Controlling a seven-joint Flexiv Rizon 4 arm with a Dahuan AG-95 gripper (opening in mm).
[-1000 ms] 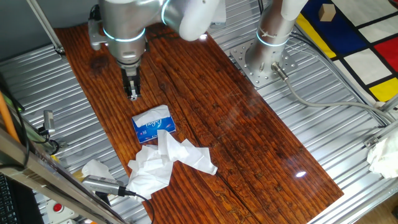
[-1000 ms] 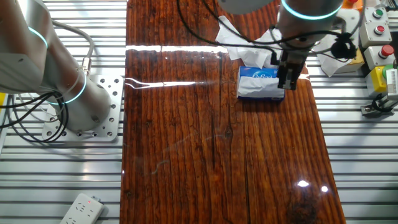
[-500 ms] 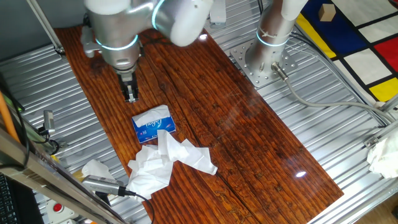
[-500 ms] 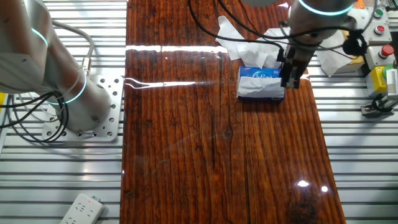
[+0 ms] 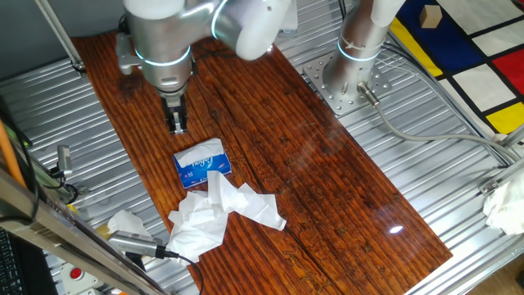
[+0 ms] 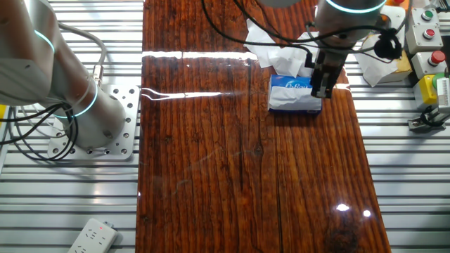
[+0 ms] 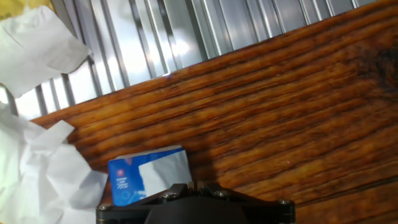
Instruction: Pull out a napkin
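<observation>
A little blue plastic pack (image 5: 199, 165) with white lettering lies on the wooden table; it also shows in the other fixed view (image 6: 294, 90) and the hand view (image 7: 127, 180). A thin white napkin (image 7: 163, 173) lies on the pack's top, narrower than the pack, and shows as a white strip in one fixed view (image 5: 196, 153). My gripper (image 5: 178, 124) hangs over the table just beyond the pack's far end, apart from it, fingers together and empty. In the other fixed view the gripper (image 6: 322, 87) overlaps the pack's right edge. In the hand view the gripper (image 7: 193, 185) is shut.
A large loose mass of white tissue sheets (image 5: 219, 210) lies against the pack's near side (image 6: 280, 49), (image 7: 31, 180). Another crumpled tissue (image 5: 125, 222) sits off the table on the metal slats (image 7: 37, 43). A second arm's base (image 5: 348, 74) stands at the back right.
The gripper shifted slightly sideways and back near the pack's end. The pack and tissues have not moved.
</observation>
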